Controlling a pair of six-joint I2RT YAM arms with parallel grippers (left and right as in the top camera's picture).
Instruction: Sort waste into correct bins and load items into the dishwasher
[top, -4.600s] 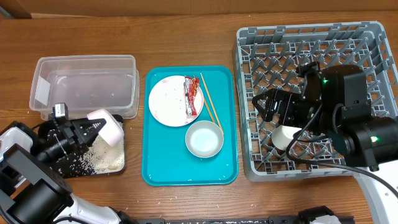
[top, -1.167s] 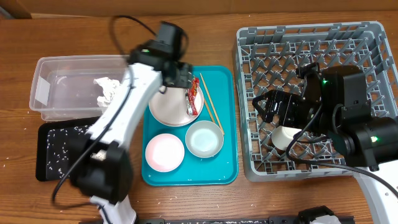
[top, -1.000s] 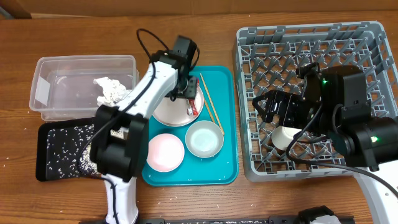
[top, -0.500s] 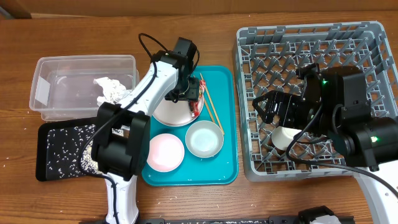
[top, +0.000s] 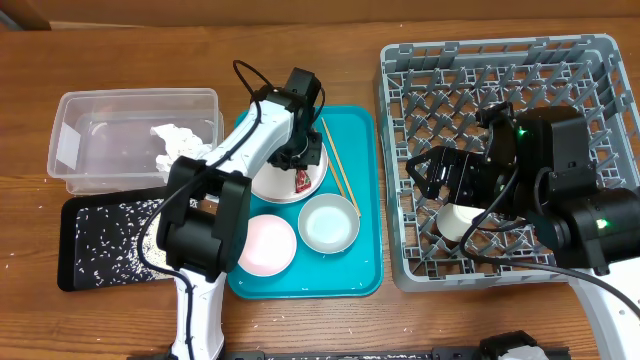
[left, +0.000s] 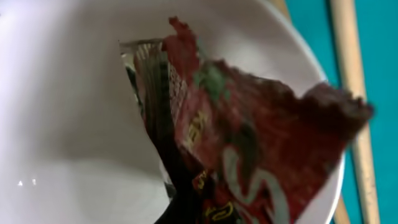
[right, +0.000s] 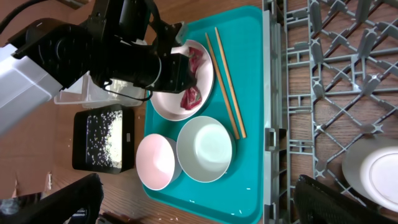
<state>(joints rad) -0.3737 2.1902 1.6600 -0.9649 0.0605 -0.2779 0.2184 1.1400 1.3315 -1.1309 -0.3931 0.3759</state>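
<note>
The left pincer (top: 300, 156) is hovering over the wrapper (top: 303, 181) on the plate (top: 270, 182), grip shut; the right pincer (right: 198, 191) is gaping wide.

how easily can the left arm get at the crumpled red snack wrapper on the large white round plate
Likely yes. The left gripper hangs right above the crumpled red snack wrapper, which lies uncovered on the large white round plate; it fills the wrist view, and nothing lies between them.
</note>
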